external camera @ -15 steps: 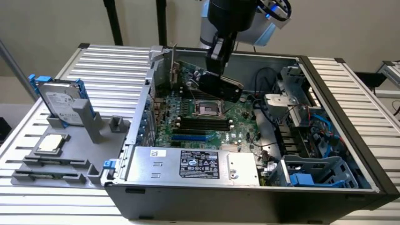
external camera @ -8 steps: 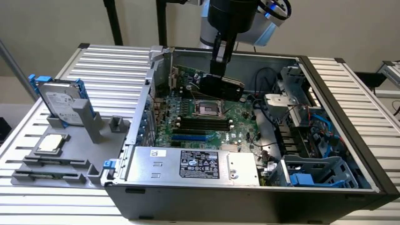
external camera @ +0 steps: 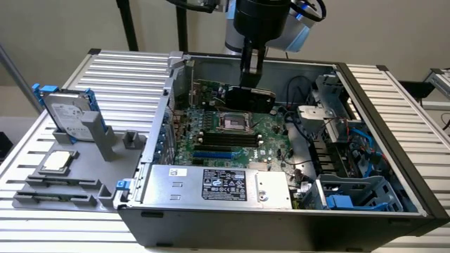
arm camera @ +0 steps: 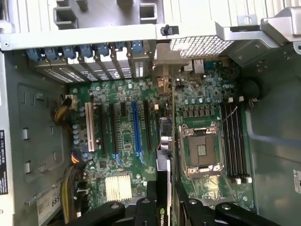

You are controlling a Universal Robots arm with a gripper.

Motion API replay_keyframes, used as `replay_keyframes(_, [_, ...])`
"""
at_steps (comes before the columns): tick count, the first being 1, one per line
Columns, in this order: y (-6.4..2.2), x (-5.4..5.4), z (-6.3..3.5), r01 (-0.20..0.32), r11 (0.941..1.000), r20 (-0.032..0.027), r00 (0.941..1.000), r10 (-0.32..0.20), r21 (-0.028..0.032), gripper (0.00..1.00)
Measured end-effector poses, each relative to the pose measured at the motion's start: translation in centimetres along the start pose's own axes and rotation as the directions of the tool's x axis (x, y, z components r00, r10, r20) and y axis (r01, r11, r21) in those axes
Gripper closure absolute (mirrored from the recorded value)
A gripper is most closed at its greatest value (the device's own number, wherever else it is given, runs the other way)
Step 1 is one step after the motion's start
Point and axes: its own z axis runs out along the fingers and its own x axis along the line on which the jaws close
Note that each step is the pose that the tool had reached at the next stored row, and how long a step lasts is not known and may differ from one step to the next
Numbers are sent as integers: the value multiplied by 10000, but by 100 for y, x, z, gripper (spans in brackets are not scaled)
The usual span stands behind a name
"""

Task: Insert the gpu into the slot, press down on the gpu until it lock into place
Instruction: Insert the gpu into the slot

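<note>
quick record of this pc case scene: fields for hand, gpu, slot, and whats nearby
hand: shut on the gpu, inside the open case
gpu: held over the motherboard, just beyond the cpu socket, not in the slot
slot: blue, empty, on the board near the power supply
cpu socket: silver square between the gpu and the memory slots
power supply: silver labelled box along the case's near wall
outside case: hard drive standing in a grey fixture at the exterior view's left
</note>
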Motion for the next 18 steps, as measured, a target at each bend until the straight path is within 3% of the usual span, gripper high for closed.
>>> replay_keyframes(4, [-1, 11, 52, 533, 9986, 6, 9986, -533, -31, 74])
replay_keyframes(6, [-3, 44, 80, 640, 9979, 45, 9979, -640, -39, 74])
replay_keyframes(12, [-3, 242, 166, 701, 9975, 132, 9975, -700, -51, 74])
replay_keyframes(18, [189, 337, 274, 701, 9975, 132, 9975, -700, -52, 74])
